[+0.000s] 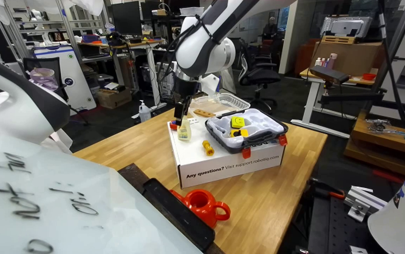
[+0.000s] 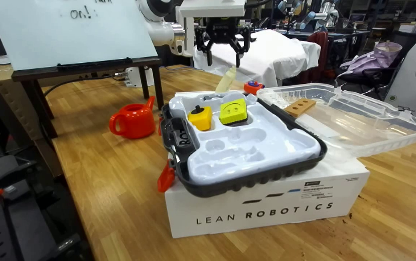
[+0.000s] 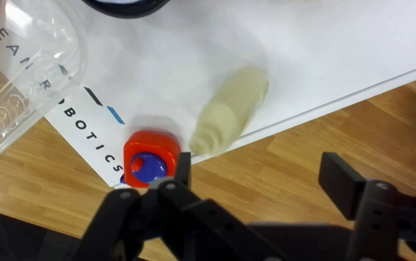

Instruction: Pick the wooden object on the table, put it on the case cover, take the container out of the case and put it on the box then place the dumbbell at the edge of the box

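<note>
So the wooden block (image 2: pixel 299 107) is already parked on the clear lid (image 2: pixel 353 116), and I get why: folded open, it works like a shallow tray with a rim. The yellow tub (image 2: pixel 200 119) sits in a moulded pocket of the case (image 2: pixel 287 173), probably so it won't slide about. Getting the dumbbell to the edge of the box (image 2: pixel 182 217) looks like the next job. The dumbbell (image 1: pixel 208 147) lies on the box near an edge.

The fingers (image 3: pixel 338 185) are spread wide with nothing between them, hanging close to a pale bottle (image 3: pixel 229 108). That's blurry in the wrist view, so I can't say if it's standing steady. I'd steer clear, since it could easily get knocked off.
</note>
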Robot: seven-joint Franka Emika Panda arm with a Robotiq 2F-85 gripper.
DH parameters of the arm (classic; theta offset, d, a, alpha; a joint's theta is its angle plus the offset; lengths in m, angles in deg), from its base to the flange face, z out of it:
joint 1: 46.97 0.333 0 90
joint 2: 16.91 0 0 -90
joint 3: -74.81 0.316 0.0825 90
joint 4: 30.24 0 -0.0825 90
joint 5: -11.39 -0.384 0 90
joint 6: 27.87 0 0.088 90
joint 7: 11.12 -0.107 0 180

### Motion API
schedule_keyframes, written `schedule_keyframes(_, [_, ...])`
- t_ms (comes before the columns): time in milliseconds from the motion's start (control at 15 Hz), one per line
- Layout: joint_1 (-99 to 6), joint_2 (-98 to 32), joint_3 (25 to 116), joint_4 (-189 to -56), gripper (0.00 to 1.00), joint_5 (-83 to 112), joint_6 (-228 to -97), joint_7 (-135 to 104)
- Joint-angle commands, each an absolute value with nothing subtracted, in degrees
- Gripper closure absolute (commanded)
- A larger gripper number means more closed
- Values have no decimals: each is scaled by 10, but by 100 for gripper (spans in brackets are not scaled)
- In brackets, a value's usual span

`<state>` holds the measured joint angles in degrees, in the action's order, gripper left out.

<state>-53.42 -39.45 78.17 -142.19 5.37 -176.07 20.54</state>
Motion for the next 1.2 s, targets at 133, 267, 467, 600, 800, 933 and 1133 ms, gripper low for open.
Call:
schedule_keyframes(133, [-550, -377, 791, -1432, 0, 60, -1763, 213])
schedule_keyframes(267, [-553, -366, 792, -1438, 0, 57, -1765, 218])
schedule_keyframes(467, [-558, -350, 792, -1448, 0, 53, -1765, 223])
schedule_keyframes(600, [-560, -338, 788, -1460, 0, 52, -1768, 224])
schedule_keyframes(800, [-565, -322, 786, -1480, 0, 48, -1765, 226])
schedule_keyframes(933, [-567, -315, 787, -1493, 0, 41, -1759, 231])
schedule_keyframes(1133, [-565, -307, 788, -1510, 0, 39, -1752, 233])
